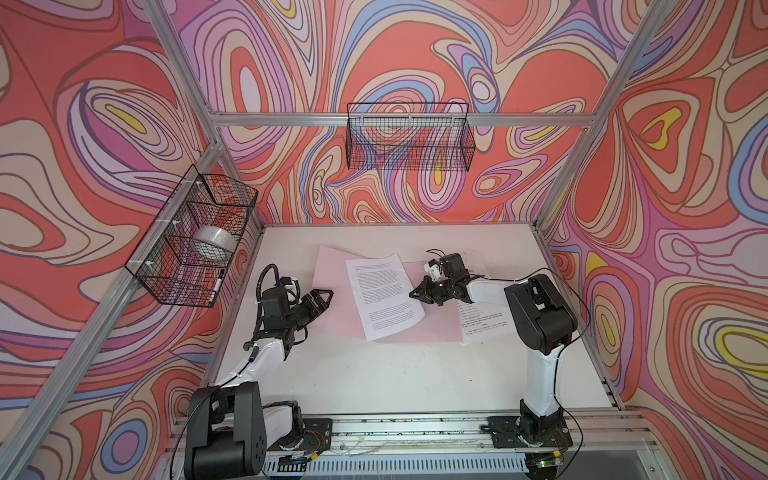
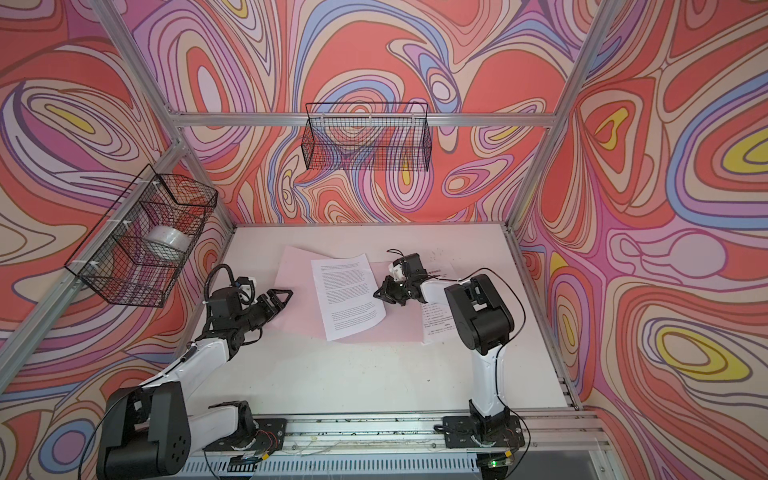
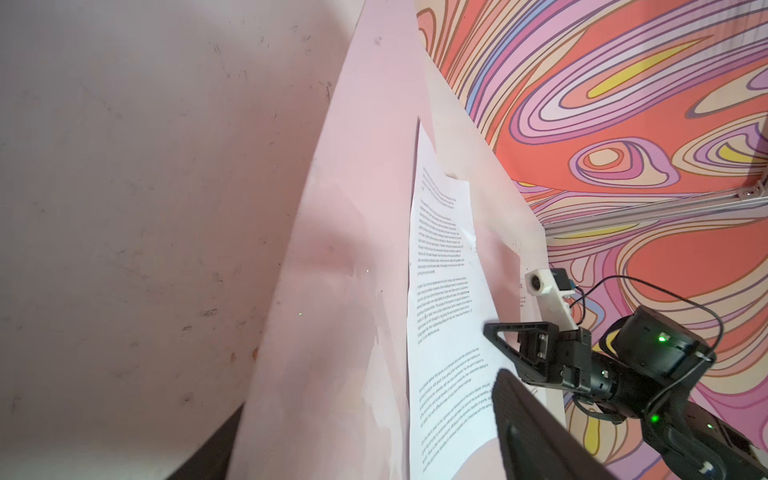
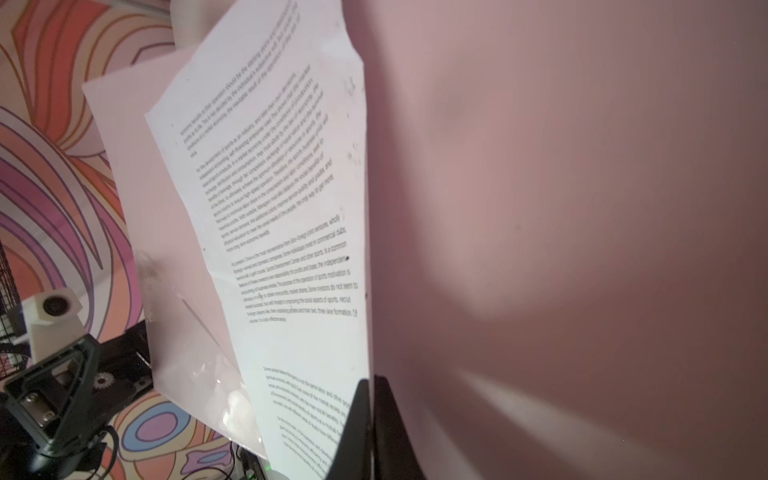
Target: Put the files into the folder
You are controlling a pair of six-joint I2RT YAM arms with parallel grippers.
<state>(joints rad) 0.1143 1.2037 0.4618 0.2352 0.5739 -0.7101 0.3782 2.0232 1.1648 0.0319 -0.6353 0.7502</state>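
The pale pink folder point(image 1: 332, 286) point(image 2: 297, 291) lies open mid-table, its left cover raised off the table. One white printed sheet of the files point(image 1: 382, 297) point(image 2: 347, 297) rests slanted on it. My right gripper point(image 1: 415, 296) point(image 2: 379, 296) point(image 4: 371, 415) is shut on that sheet's right edge, which is lifted slightly off the folder point(image 4: 582, 208). My left gripper point(image 1: 326, 296) point(image 2: 286, 296) point(image 3: 365, 449) is open around the folder's raised left edge point(image 3: 353, 291), with one finger under it. A second printed sheet point(image 1: 482, 322) point(image 2: 436, 324) lies beside the folder's right edge, partly hidden by the right arm.
A black wire basket point(image 1: 409, 137) hangs on the back rail. Another wire basket point(image 1: 195, 237) on the left wall holds a white roll point(image 1: 214, 241). Aluminium frame posts border the white table point(image 1: 395, 374). Both arm bases stand on the front rail.
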